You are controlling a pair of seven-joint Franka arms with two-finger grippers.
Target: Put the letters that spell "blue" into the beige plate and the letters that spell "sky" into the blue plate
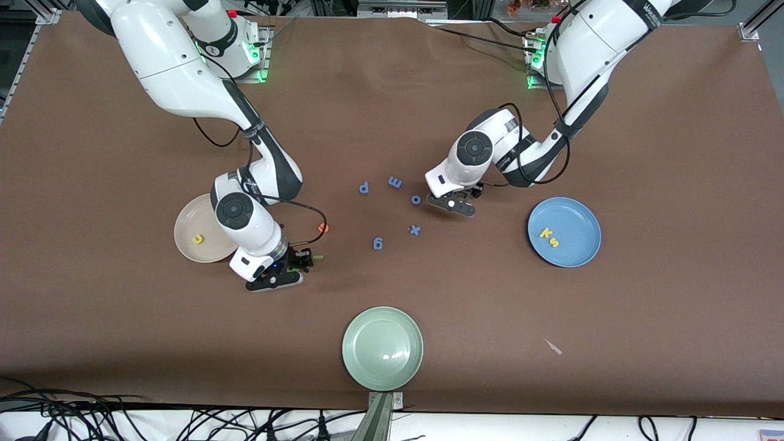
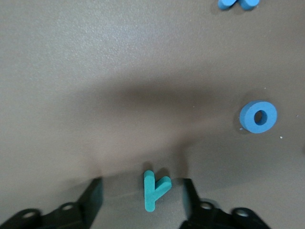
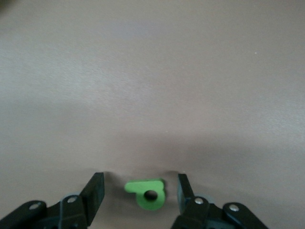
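Between the left end effector [image 2: 140,200]'s parted fingers lies the teal y [image 2: 153,190], unheld; light, soft foam, best pinched across its stem. Right end effector [image 3: 140,198] likewise straddles the green b [image 3: 147,193].

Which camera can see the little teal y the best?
The left wrist view. The teal y lies flat on the table between the left gripper's open fingers, its shape plain. In the front view the arm's hand covers it. The right wrist view shows only the green b.
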